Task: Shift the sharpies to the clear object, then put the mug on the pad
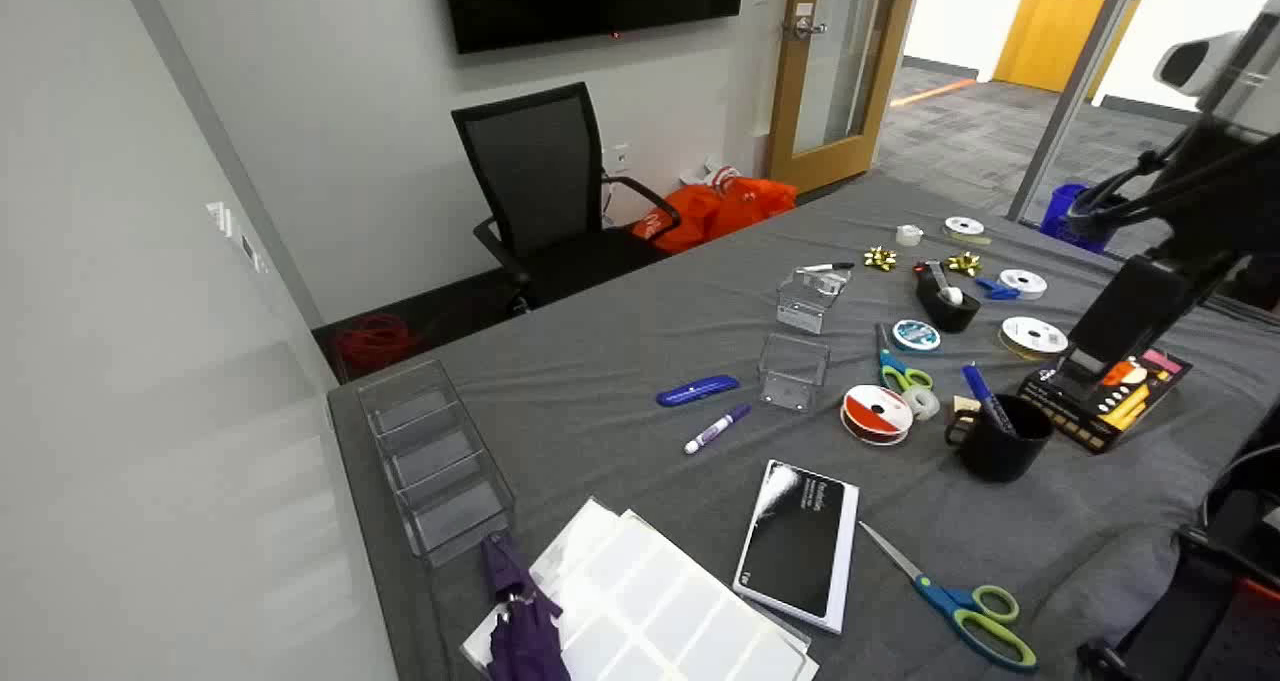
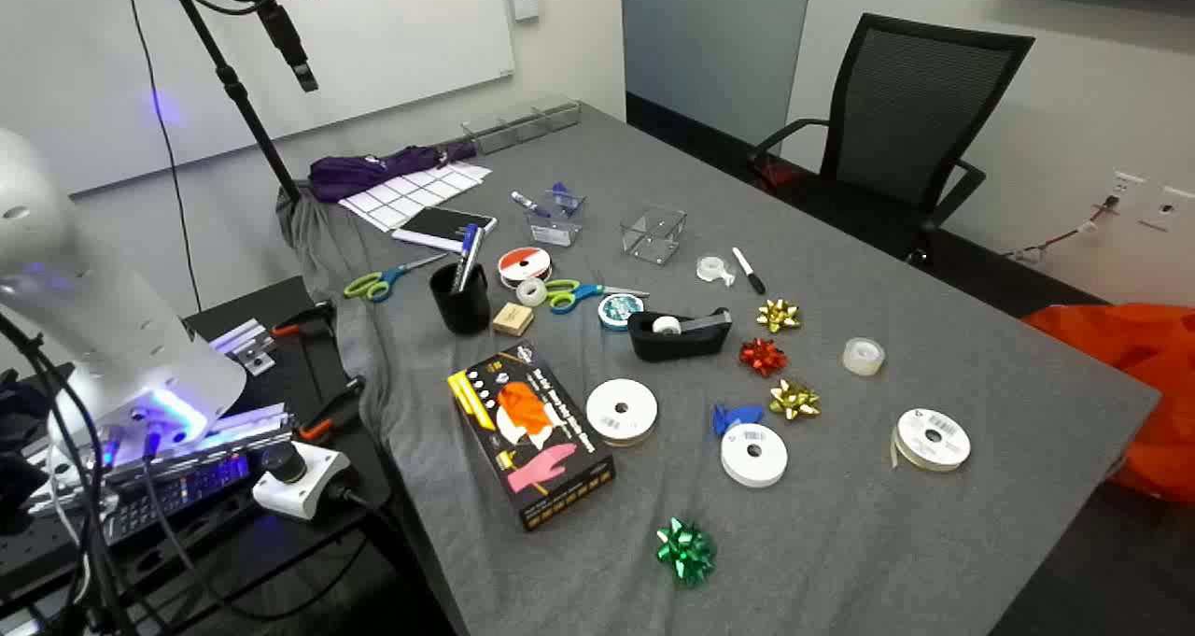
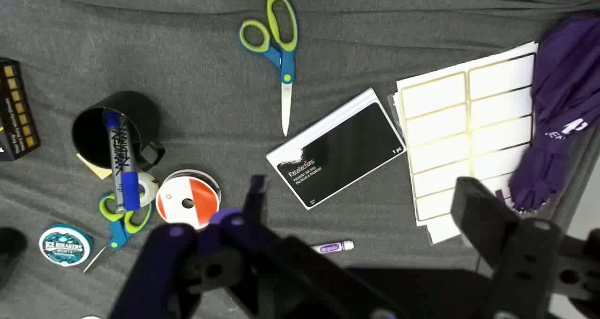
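Observation:
The black mug stands upright on the table, also in an exterior view and the wrist view. Blue-capped sharpies lean out of it; their number is unclear. The wrist view shows a grey-and-blue one. Two small clear holders stand on the table; I cannot tell which is the clear object. The black pad with a white edge lies flat, also in both exterior views. My gripper is open and empty, raised above the table.
Scissors, white sheets and a purple umbrella lie around the pad. Letter trays stand at the table edge. A glove box, red ribbon spool and tape dispenser are near the mug.

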